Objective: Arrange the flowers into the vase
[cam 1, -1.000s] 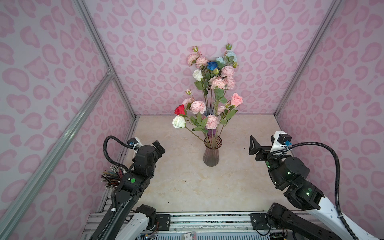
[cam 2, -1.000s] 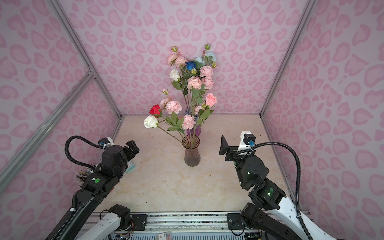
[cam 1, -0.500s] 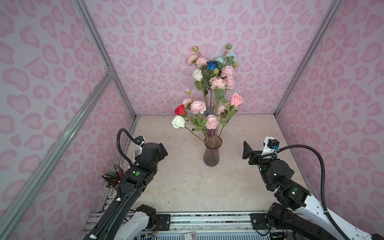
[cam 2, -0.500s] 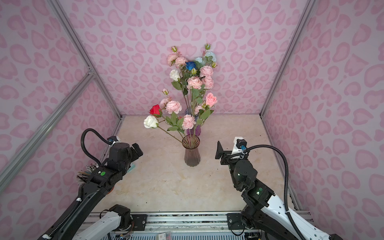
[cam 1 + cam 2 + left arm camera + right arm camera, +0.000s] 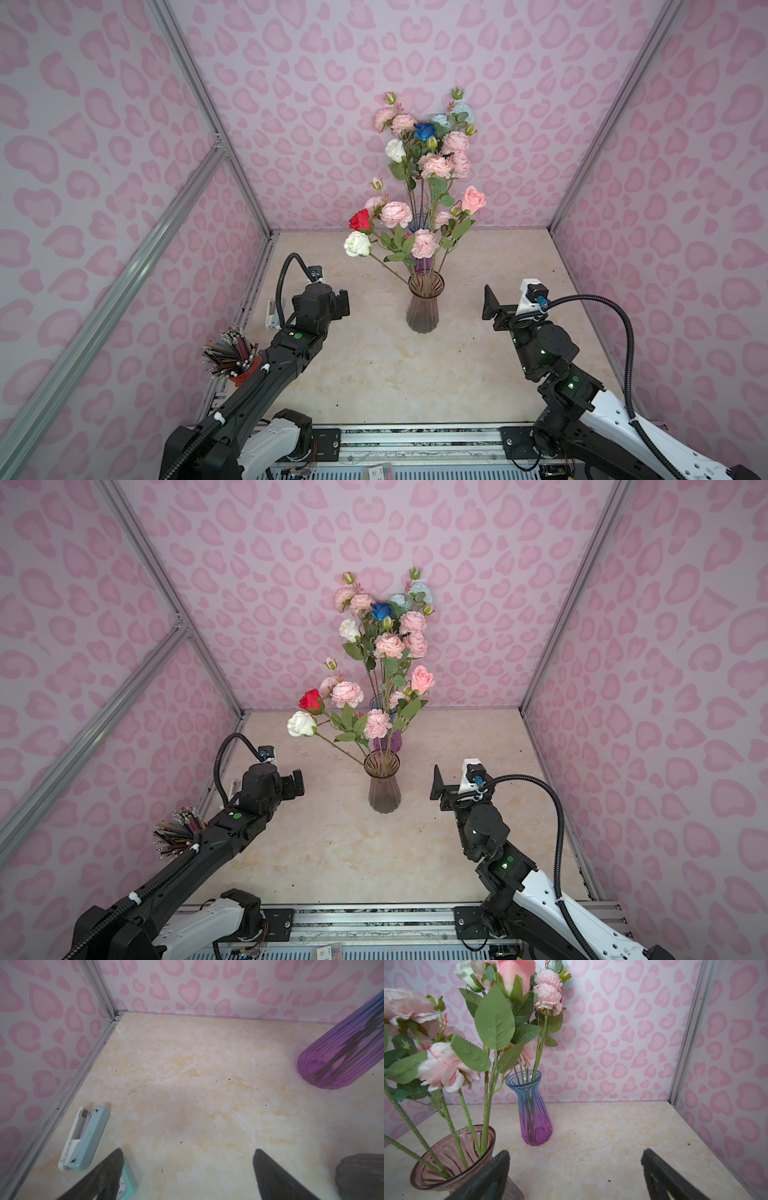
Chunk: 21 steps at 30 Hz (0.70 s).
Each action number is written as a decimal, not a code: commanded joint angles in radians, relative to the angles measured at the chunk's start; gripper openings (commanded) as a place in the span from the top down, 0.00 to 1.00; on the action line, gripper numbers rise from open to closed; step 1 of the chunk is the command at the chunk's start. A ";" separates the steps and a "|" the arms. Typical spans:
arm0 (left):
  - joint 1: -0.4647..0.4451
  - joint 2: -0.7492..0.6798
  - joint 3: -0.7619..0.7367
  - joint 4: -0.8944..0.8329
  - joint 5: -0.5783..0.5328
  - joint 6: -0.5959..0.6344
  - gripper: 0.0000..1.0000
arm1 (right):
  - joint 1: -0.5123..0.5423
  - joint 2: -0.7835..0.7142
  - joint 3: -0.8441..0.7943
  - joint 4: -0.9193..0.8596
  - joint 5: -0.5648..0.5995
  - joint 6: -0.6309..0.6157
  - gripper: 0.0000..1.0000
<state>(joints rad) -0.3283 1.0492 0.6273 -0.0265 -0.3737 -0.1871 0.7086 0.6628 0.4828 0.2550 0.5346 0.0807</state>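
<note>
The flowers [image 5: 395, 214] stand in two vases: short stems fan from the smoky vase [image 5: 423, 307] in the middle of the bench [image 5: 374, 365], tall ones rise from the purple vase [image 5: 533, 1113] just behind. No stem lies loose, so the task looks done. The left tool [image 5: 188, 1151] and right tool [image 5: 576, 1151] flank the smoky vase, jaws apart and empty, probably held clear so they knock no blooms.
</note>
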 commanded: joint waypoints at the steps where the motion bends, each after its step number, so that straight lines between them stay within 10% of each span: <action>1: 0.002 0.021 -0.046 0.242 0.013 0.143 0.02 | -0.023 0.001 0.011 0.010 -0.020 -0.007 0.01; 6: 0.004 0.089 -0.146 0.450 -0.071 0.199 0.02 | -0.083 -0.022 -0.048 0.061 -0.147 -0.054 0.01; 21: 0.129 0.331 -0.215 0.736 0.214 0.339 0.02 | -0.154 0.055 -0.065 0.066 -0.277 -0.141 0.01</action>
<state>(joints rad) -0.2234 1.3769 0.4145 0.6277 -0.2676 0.1089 0.5594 0.7044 0.4282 0.2932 0.2844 -0.0402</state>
